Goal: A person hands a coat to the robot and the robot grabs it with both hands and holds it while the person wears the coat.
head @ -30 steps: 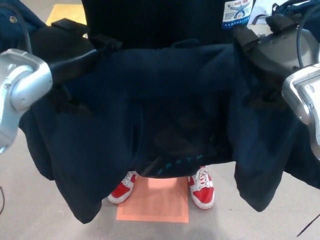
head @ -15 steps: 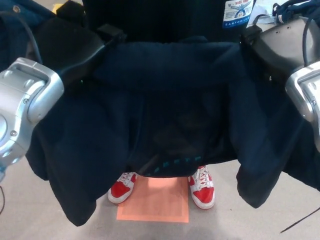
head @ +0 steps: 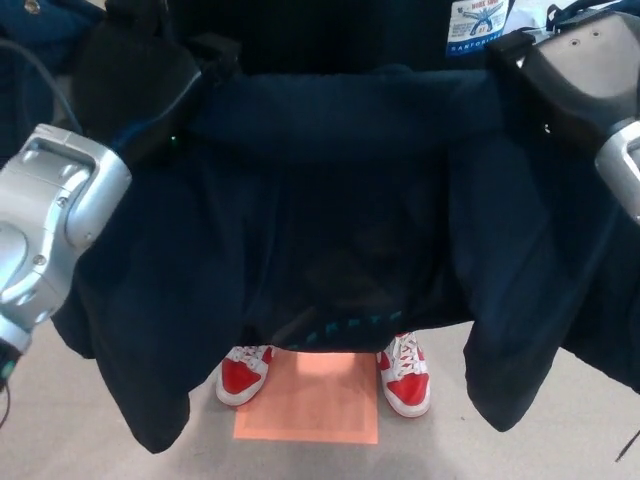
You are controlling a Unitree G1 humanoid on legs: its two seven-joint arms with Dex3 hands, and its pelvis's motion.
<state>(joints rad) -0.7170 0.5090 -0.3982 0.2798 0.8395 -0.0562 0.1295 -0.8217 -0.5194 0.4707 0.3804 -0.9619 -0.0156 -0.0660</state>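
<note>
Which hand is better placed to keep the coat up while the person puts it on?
Neither alone: the left hand and right hand each hold a top corner of the dark navy fabric coat, spread level before the person's red-and-white sneakers.

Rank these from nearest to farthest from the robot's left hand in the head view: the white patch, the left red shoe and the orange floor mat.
From the left hand:
1. Left red shoe, below, under the coat hem.
2. Orange floor mat, bottom centre, just beyond that shoe.
3. White patch, top right, across the coat.

The shoe and mat are close.
</note>
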